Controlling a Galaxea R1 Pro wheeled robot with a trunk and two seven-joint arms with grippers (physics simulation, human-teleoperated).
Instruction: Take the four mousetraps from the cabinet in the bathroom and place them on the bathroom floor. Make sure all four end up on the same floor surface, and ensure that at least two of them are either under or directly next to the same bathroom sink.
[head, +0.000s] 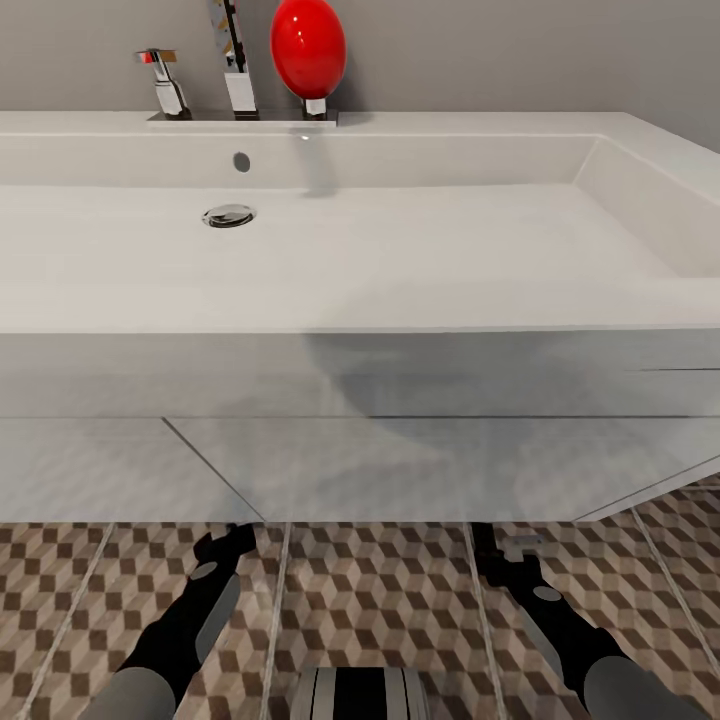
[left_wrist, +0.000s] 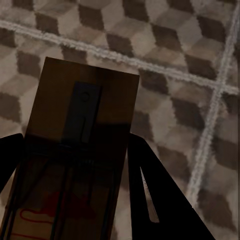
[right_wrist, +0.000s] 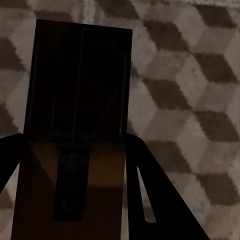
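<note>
Left gripper (left_wrist: 75, 195): dark fingers (left_wrist: 160, 195) pinched on either long edge of a mousetrap (left_wrist: 82, 135), board sticking out past the tips over the bathroom floor (left_wrist: 185, 60). Red mark sits near the finger end, dark plate toward the free end.

Right gripper (right_wrist: 75, 190): same grip, pressed against both sides of a second mousetrap (right_wrist: 80, 100). This one is turned round: wire and spring at the far end, plate near the fingers. Whether either board touches the tiles, cannot tell.

Room: wrist views show bare patterned tile with pale grout lines beyond each board's free edges.

Head view adds what the wrists lack: both arms reach forward and low, left gripper (head: 228, 545) and right gripper (head: 508, 545) ending right at the lower front edge of the white drawer unit (head: 400, 460). Tips are partly hidden there. Sink (head: 420, 250) spans above, chrome drain (head: 229, 215) left of centre, red ball-shaped object (head: 308, 45) on the back ledge. Open floor (head: 380, 600) lies between the two arms.
</note>
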